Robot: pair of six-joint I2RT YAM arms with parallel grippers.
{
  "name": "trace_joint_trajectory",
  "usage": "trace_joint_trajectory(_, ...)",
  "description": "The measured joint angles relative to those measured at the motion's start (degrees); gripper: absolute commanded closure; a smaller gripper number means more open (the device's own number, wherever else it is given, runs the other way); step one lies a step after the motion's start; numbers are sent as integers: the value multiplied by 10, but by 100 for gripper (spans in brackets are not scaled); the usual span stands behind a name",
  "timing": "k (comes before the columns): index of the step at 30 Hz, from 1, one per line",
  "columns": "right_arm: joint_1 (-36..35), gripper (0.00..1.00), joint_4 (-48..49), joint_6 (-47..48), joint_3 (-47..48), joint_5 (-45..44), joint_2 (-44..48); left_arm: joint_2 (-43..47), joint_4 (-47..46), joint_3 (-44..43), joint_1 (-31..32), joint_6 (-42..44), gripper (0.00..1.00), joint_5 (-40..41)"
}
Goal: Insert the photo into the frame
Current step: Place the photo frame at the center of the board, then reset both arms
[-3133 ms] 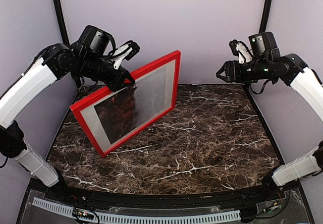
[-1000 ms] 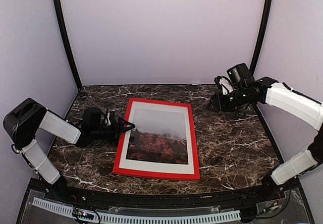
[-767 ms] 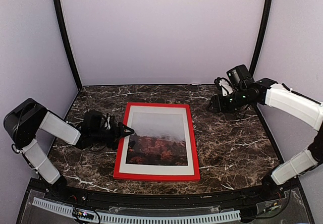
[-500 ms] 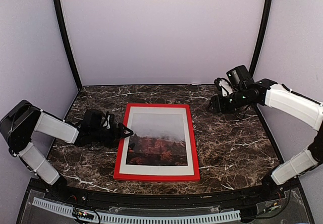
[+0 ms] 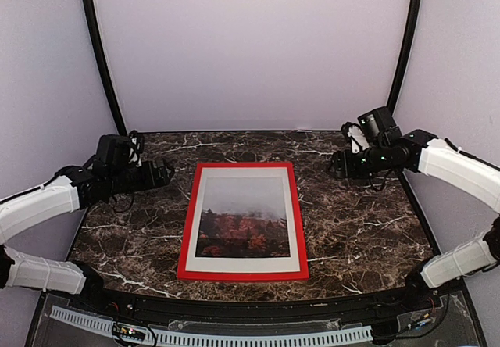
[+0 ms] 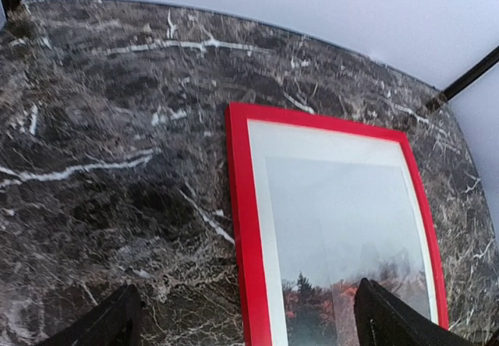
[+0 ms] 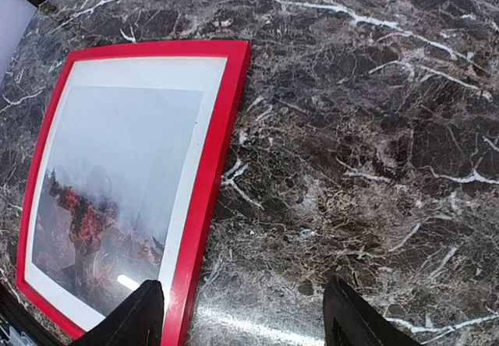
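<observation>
The frame (image 5: 242,273) held the photo (image 5: 244,218), its near end cut off in both wrist views. The left hand (image 5: 160,173) at ten o'clock and the right hand (image 5: 337,163) at two stood spread.

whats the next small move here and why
Probably just ease both arms back to rest: the photo already sits inside the frame, which lies flat on the table, and the left gripper and right gripper are open, touching nothing.
</observation>
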State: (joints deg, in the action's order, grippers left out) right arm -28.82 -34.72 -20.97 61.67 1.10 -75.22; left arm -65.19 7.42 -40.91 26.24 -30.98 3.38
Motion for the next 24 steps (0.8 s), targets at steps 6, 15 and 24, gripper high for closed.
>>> trace_joint_trajectory(6, 1, 1, 23, -1, -19, -41, 52, 99, 61, -53, 0, 64, 1, 81)
trace_joint_trajectory(15, 1, 1, 35, 23, -36, -97, 73, 191, 93, -89, 0, 150, 1, 172)
trace_joint_trajectory(24, 1, 1, 56, 38, -70, -175, 165, 239, 94, -86, 0, 235, 1, 190)
